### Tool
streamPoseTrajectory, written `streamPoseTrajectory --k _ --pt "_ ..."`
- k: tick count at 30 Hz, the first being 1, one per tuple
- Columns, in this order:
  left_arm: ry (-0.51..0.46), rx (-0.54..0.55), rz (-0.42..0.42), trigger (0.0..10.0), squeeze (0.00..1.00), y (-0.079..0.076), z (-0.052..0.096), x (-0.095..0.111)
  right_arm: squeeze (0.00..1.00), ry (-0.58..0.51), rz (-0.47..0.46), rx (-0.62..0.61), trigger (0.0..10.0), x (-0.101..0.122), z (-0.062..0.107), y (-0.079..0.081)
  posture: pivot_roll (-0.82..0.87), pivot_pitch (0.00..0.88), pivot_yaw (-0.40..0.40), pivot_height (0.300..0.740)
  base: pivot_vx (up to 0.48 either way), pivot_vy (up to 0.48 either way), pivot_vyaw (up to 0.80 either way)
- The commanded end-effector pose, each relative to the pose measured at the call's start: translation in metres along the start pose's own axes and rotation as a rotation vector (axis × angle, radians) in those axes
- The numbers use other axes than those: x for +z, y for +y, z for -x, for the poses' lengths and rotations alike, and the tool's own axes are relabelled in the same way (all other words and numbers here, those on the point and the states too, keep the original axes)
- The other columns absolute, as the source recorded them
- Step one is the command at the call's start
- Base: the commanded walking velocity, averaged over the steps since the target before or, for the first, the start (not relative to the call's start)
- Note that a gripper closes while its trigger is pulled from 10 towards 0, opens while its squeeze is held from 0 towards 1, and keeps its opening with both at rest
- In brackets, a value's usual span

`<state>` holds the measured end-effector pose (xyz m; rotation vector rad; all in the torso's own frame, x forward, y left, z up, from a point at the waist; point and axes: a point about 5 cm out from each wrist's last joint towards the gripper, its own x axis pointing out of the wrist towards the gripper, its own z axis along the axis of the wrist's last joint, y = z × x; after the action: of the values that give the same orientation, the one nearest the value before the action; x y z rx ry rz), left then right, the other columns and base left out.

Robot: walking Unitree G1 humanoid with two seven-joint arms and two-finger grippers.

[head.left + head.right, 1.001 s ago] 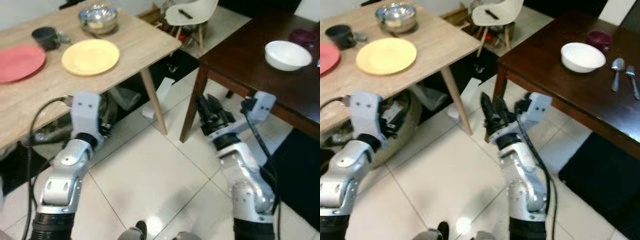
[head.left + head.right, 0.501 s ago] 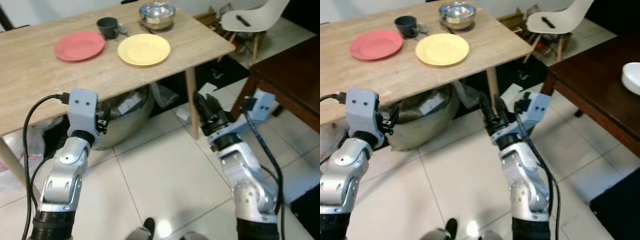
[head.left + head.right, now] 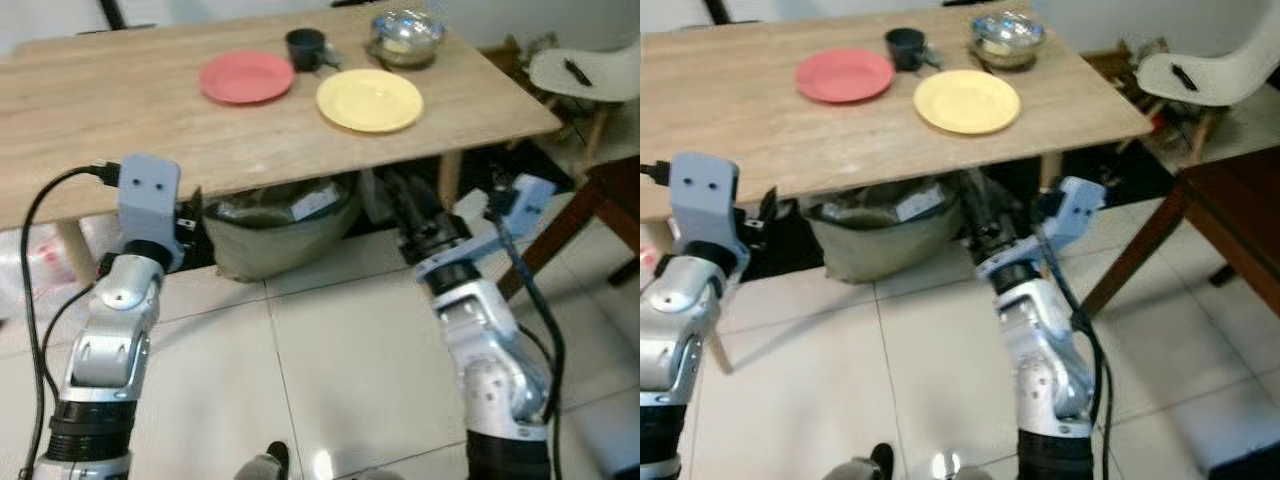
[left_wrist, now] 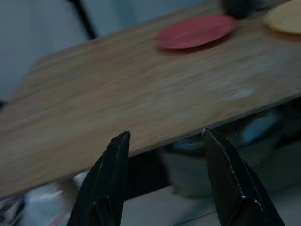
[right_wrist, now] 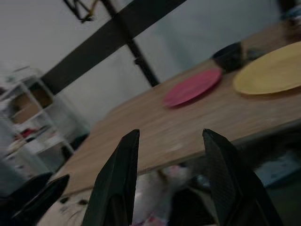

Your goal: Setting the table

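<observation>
From the head camera you see a pale wooden tabletop [image 3: 120, 110] carrying a round red plate [image 3: 246, 77], a yellow plate [image 3: 369, 99], a dark cup [image 3: 305, 48] and a shiny metal bowl [image 3: 406, 36]; a grey bag [image 3: 275, 240] sits half-hidden beneath. Your left wrist view shows the left end effector [image 4: 164, 136] spread wide and empty, below the table edge, red plate well beyond. Your right wrist view shows the right end effector [image 5: 170, 136] likewise parted, plates ahead.

Under and beside the table
A grey-green bag [image 3: 275, 235] is sitting on the tiled floor [image 3: 330, 370]; a white chair [image 3: 1200, 75] is standing near a dark table [image 3: 1230, 215].
</observation>
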<state>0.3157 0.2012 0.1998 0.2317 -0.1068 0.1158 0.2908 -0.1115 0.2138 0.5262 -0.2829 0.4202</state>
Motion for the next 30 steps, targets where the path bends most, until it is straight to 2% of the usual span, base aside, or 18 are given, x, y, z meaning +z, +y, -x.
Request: streamPoseTrajectory --k 1,5,19,26,30 --pt "0.007 -0.002 -0.009 10.0 0.00 -0.003 -0.002 -0.002 0.00 -0.001 0.012 -0.013 10.0 0.001 0.004 -0.003 -0.08 0.046 0.078 0.740 0.480 0.000 0.00" --pt "0.005 -0.003 -0.008 10.0 0.00 -0.003 -0.002 -0.001 0.00 0.002 0.033 -0.009 10.0 0.001 0.003 -0.003 -0.08 0.050 0.079 0.740 0.480 0.000 0.13" --pt "0.009 -0.007 -0.006 10.0 0.00 -0.004 -0.003 -0.002 0.00 -0.004 0.045 -0.025 10.0 0.002 0.003 -0.005 -0.08 0.053 0.079 0.740 0.480 0.000 0.76" --pt "0.009 -0.014 -0.003 10.0 0.00 -0.005 -0.003 -0.003 0.00 -0.013 0.050 -0.061 10.0 0.004 0.002 -0.010 -0.08 0.053 0.079 0.740 0.480 0.000 0.00" --pt "0.006 -0.065 0.003 10.0 0.00 -0.007 -0.005 -0.003 0.00 -0.051 0.041 -0.147 10.0 0.009 0.002 -0.021 -0.08 0.055 0.080 0.740 0.480 0.000 0.00"
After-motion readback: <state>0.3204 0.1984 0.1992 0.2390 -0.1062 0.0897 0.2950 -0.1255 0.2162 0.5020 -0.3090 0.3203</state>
